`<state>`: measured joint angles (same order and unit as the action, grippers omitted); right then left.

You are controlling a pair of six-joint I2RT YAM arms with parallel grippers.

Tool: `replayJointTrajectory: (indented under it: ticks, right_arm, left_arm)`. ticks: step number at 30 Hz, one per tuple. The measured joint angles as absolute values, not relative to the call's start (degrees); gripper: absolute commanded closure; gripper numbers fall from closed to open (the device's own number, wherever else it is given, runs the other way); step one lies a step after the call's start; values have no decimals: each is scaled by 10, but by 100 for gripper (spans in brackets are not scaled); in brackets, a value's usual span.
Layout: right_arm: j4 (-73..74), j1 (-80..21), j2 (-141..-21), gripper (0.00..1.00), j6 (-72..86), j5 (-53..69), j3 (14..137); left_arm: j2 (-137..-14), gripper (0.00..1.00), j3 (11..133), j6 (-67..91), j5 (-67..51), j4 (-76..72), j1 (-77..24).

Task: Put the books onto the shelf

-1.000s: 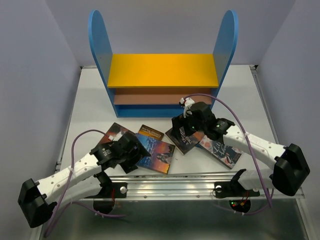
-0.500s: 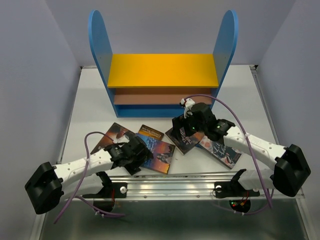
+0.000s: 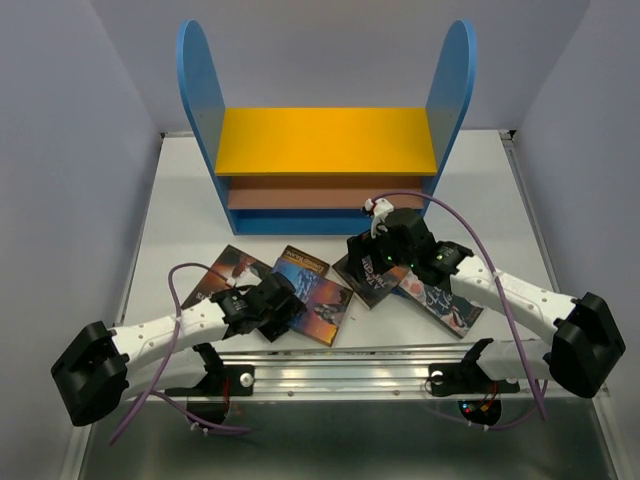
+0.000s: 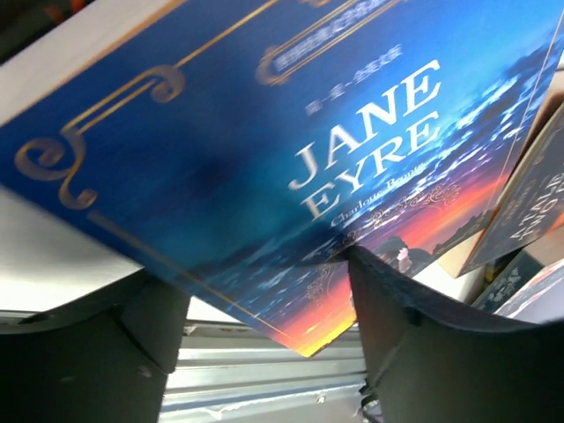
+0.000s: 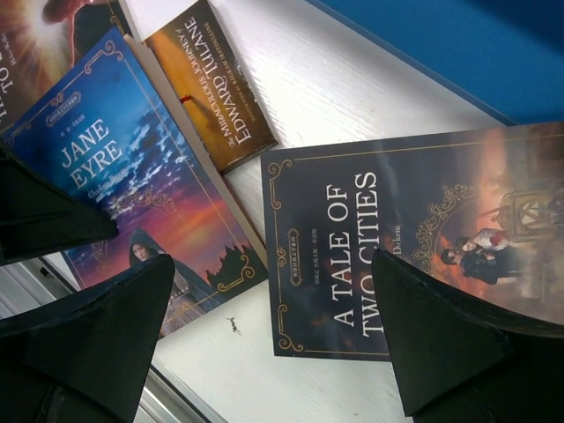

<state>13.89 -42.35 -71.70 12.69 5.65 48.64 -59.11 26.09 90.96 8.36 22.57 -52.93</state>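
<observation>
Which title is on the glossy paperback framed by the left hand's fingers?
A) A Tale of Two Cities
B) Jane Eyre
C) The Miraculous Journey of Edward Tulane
B. In the left wrist view, the glossy blue sunset-sky paperback reads "Jane Eyre", and its corner sits between the spread dark fingers of the left hand. The dark A Tale of Two Cities paperback lies under the right hand instead.

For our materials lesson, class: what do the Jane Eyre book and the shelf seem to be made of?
The Jane Eyre book: thin paper or card cover, seemingly glossy; printed picture and gold-looking border lines. The shelf: probably painted wood or board, matte; flat, even blue and yellow, no grain visible.
</observation>
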Motion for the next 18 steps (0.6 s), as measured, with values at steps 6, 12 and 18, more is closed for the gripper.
replayJointTrajectory:
  ticks: [6,12,18]
  right_arm:
    - [138,-423,-717,0,128,49,486]
    - [134,-425,-717,0,128,66,474]
    - [136,-449,-717,0,119,71,467]
  left_arm:
    - [-567,76,258,920,111,227,-529]
    - [-562,100,260,920,129,208,-529]
    - [-569,100,265,909,135,210,-529]
